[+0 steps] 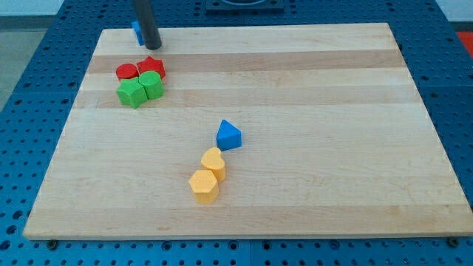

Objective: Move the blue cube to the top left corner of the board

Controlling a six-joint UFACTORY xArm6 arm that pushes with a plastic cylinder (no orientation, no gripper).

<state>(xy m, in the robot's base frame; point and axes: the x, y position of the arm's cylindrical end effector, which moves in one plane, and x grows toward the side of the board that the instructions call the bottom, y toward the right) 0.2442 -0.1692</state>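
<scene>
The blue cube (137,32) sits at the top left of the wooden board (310,89), mostly hidden behind my dark rod; only a blue sliver shows at the rod's left. My tip (154,45) rests on the board right beside the cube, on its right and slightly below it. A second blue block, a triangular one (228,135), lies near the board's middle.
Two red blocks (140,69) and two green blocks (140,90) form a tight cluster at the left, below my tip. Two yellow blocks (207,176) lie just below the blue triangular block. Blue perforated table surrounds the board.
</scene>
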